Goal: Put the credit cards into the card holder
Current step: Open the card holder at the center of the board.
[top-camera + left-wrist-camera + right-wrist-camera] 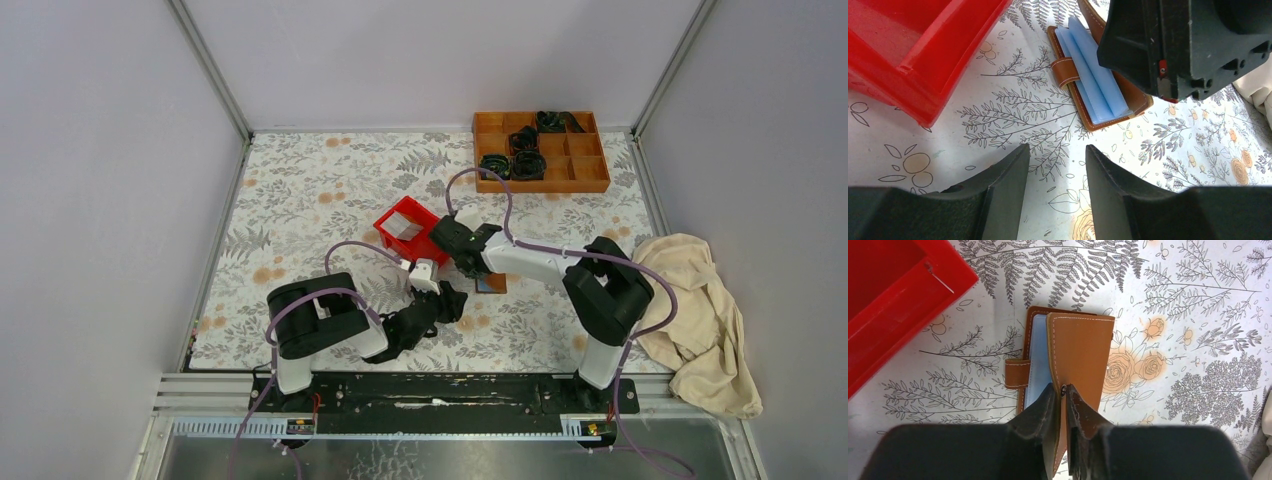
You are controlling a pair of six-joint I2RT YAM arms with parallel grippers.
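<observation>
One card holder [1093,85] end hidden behind pinching right tool [1064,390].

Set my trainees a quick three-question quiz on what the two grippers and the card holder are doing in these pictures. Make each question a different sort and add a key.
1. True or false: the left gripper is shut on the card holder.
2. What is pinched by the right gripper? A nothing; B the card holder's cover; C its strap tab.
3. Fill in: the card holder's inner lining is ____.
Key: 1 false, it is open and empty; 2 B; 3 blue.
</observation>
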